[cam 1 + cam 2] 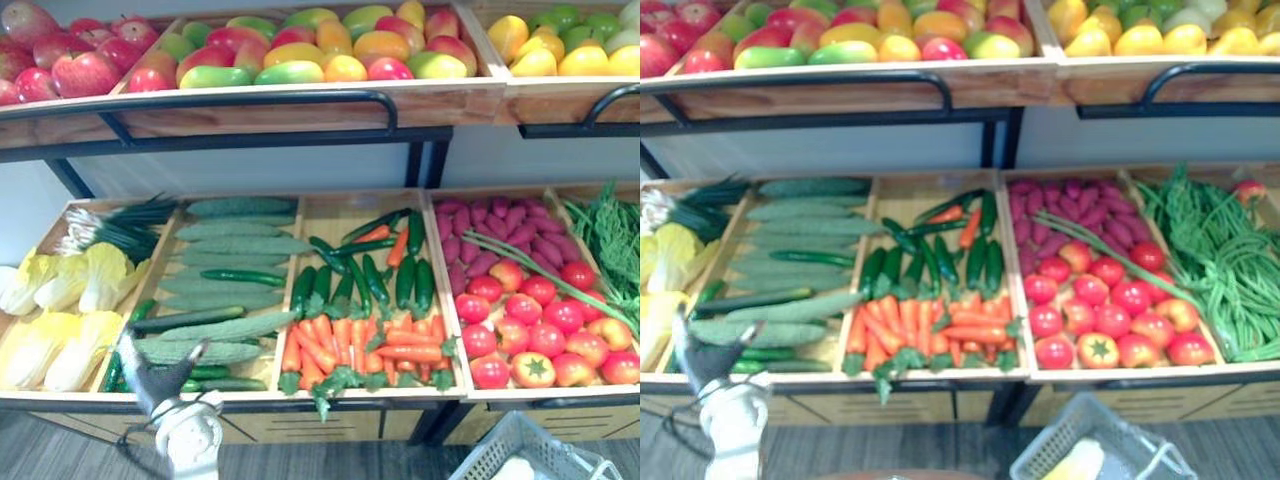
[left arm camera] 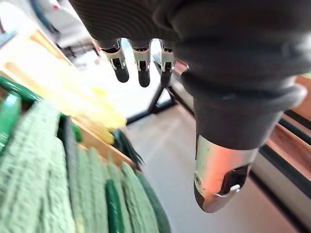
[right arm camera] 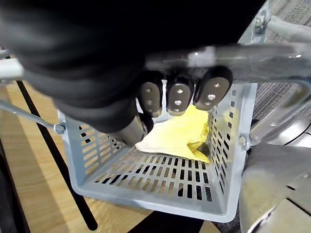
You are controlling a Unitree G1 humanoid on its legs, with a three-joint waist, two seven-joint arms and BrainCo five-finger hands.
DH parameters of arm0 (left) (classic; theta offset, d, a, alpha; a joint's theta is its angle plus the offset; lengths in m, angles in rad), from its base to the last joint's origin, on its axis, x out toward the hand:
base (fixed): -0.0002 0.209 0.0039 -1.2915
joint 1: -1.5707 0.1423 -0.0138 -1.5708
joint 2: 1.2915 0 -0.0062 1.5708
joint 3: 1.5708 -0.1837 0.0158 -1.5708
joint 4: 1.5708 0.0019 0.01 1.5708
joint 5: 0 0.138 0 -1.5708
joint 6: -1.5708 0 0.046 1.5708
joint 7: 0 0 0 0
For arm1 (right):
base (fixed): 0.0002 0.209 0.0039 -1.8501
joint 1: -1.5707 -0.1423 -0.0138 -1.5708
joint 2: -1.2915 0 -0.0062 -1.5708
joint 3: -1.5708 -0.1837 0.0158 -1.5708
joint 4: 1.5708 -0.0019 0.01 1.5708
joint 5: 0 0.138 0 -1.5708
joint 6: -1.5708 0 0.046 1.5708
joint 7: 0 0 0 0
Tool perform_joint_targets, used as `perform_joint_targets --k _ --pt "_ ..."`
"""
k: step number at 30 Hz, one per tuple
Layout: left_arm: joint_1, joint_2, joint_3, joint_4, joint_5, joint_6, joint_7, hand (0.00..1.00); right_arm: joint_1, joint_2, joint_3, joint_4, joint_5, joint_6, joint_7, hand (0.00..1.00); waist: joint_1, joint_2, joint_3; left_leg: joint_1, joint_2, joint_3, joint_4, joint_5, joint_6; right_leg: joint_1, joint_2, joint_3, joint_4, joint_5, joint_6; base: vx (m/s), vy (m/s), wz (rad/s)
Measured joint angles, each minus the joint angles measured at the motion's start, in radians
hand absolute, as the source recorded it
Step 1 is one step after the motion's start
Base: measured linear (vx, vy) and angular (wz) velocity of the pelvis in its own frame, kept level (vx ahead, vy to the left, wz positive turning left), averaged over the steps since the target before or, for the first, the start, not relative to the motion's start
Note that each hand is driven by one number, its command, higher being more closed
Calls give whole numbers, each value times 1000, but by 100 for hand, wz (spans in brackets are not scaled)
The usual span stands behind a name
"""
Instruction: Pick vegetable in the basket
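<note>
Cucumbers [image 1: 225, 327] lie by our empty, straight-fingered left hand [image 1: 155, 378]; we judge a shallow grasp could drop one. Our right hand [image 3: 177, 97] curls round the basket [image 3: 228, 160] handle [image 3: 272, 56].

The basket [image 3: 160, 177] is showing pale grey with a slotted pattern, the leafy vegetable [image 3: 180, 138] looking pale yellow. The carrots [image 1: 350, 345] are glowing orange, the tomatoes [image 1: 540, 335] red.

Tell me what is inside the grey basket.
One pale yellow leafy cabbage lies on the basket floor. The right hand, curled round the handle, covers part of it.
</note>
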Motion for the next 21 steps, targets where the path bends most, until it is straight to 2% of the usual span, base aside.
perform_joint_targets --k 6,11,14,17,21 --pt "-18 121 -177 -16 56 -45 -70 0 -1 -17 65 0 7 -3 16 100 -1 9 -4 3 20 42 14 -9 -13 -20 21 33 -3 4 -6 -5 -33 -17" --pt "-45 223 -324 -15 55 -119 -205 0 -8 -35 86 0 6 -8 24 100 -8 22 -7 5 22 76 13 -11 -15 -39 29 68 -11 11 -6 6 -23 -19" --pt "-52 296 -390 -10 54 -146 -274 0 -22 -52 105 0 4 -9 32 100 -27 35 -2 12 22 104 15 -18 -17 -44 32 92 -20 21 -8 -5 -24 -23" --pt "-95 345 -466 18 54 -159 -329 0 -25 -65 105 -1 -2 -9 45 100 -27 44 0 15 18 128 17 -24 -17 -45 31 110 -42 38 -9 -28 -26 -24" --pt "-141 362 -554 54 54 -166 -372 0 -24 -71 103 -7 -3 -9 46 100 -31 50 3 19 21 130 18 -25 -19 -42 34 112 -44 38 -9 -28 -49 -3"
